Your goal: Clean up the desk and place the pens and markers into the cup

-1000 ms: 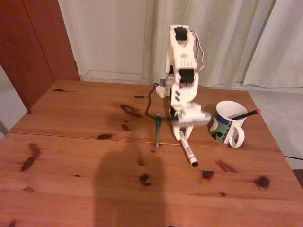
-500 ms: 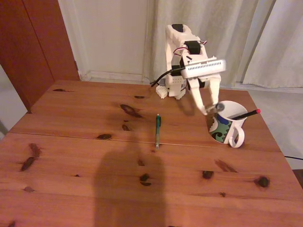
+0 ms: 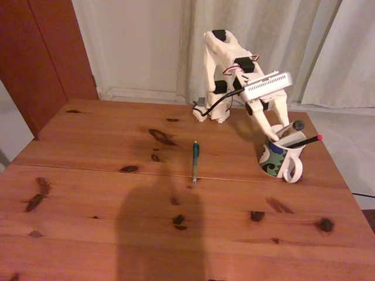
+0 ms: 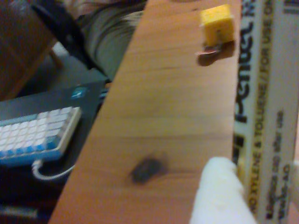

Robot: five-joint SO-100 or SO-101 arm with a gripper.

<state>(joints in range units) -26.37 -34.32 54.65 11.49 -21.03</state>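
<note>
We see the gripper (image 3: 274, 136) right of centre in the fixed view, clamped on the white marker (image 3: 287, 129) over the cup (image 3: 274, 157). A black pen (image 3: 304, 141) leans inside. The green pen (image 3: 195, 162) lies mid-frame on the desk (image 3: 105, 193).
</note>
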